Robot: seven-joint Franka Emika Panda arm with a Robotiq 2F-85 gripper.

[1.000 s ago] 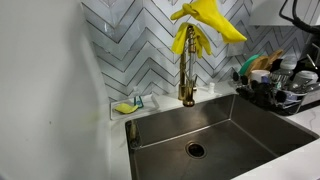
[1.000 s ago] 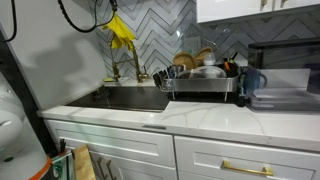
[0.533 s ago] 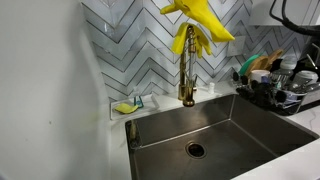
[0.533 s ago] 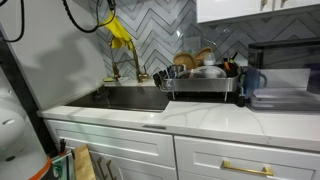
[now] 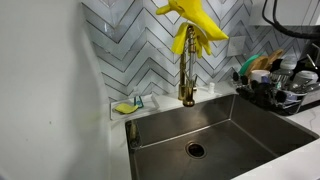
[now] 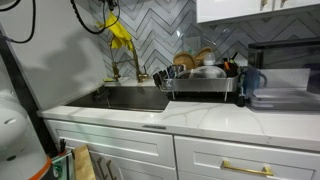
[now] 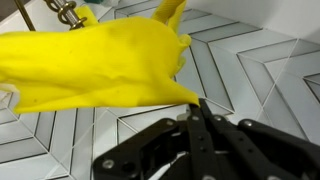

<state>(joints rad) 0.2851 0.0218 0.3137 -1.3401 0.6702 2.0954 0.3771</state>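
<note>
My gripper [image 7: 197,103] is shut on the edge of a yellow rubber glove [image 7: 95,62], which it holds in the air in front of the herringbone tile wall. In an exterior view the held glove [image 5: 195,14] hangs at the top of the frame, just above a second yellow glove [image 5: 188,41] draped over the top of the gold faucet [image 5: 187,88]. The gripper itself is cut off at the top of that view. In the exterior view from the side the yellow glove [image 6: 120,32] hangs above the sink, below the arm's cables.
A steel sink basin [image 5: 240,125] lies below the faucet. A small dish with a sponge [image 5: 127,105] sits at the sink's back corner. A full dish rack [image 5: 277,88] [image 6: 200,82] stands beside the sink. An upper cabinet [image 6: 255,8] hangs above the counter [image 6: 210,118].
The held glove has moved up and away from the dish rack side, toward the space above the faucet top. The glove on the faucet has not moved.
</note>
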